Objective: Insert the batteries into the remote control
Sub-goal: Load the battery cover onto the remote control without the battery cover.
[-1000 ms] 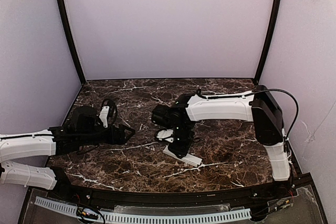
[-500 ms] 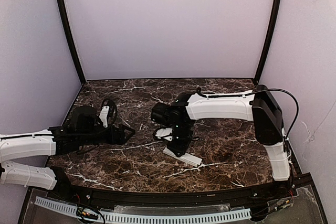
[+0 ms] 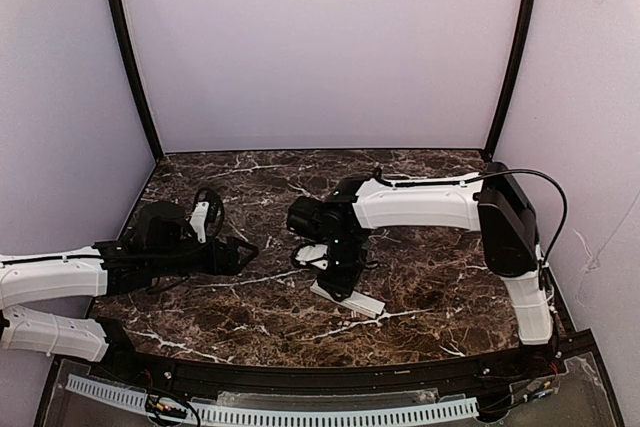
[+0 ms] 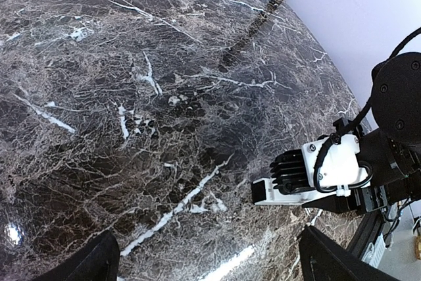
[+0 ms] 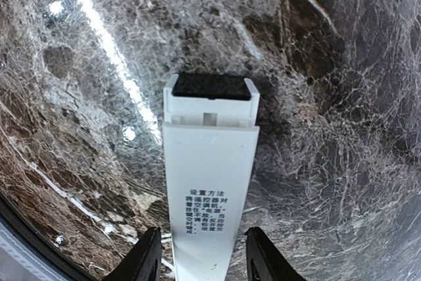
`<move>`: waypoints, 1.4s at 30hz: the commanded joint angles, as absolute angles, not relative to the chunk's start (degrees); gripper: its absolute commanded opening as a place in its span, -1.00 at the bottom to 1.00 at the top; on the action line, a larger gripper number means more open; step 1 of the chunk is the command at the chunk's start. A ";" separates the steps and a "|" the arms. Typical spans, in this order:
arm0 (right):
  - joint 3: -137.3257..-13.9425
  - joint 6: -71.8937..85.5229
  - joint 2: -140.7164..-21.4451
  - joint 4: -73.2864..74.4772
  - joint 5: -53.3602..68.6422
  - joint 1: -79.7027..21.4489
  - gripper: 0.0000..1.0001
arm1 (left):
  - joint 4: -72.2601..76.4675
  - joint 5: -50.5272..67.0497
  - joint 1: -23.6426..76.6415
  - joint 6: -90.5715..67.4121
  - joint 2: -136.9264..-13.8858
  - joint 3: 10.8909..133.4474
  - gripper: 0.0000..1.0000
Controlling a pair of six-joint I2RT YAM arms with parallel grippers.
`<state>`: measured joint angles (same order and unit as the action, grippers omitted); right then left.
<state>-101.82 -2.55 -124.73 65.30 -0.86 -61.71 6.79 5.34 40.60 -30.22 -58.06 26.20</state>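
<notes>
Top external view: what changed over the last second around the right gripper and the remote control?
The right gripper edged slightly left over the remote control, with its fingers either side of the bar. No clear grab or release shows. The remote control and the open left gripper stayed where they were.

Dark brown marble-patterned table top (image 3: 430, 277) (image 4: 131, 97) (image 5: 342, 97), glossy, crossed by thin white veins. Lying flat on it, printed side up and slanted to the near edge: slim white remote control (image 3: 350, 298) (image 5: 210, 189), with black patch at one end. Just on near side of the remote control, one long white vein (image 3: 335, 327).
</notes>
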 commanded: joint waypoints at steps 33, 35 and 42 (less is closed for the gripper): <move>-100.83 -1.76 -127.53 65.38 1.11 -61.31 -0.23 | 7.79 5.99 39.63 -30.35 -57.31 24.28 0.93; -100.88 -1.84 -127.62 65.35 1.15 -61.33 -0.25 | 7.82 5.75 39.64 -30.33 -57.23 24.15 0.94; -101.02 -1.59 -127.37 65.47 0.63 -61.29 -0.39 | 7.37 4.35 39.56 -30.59 -55.81 23.72 0.97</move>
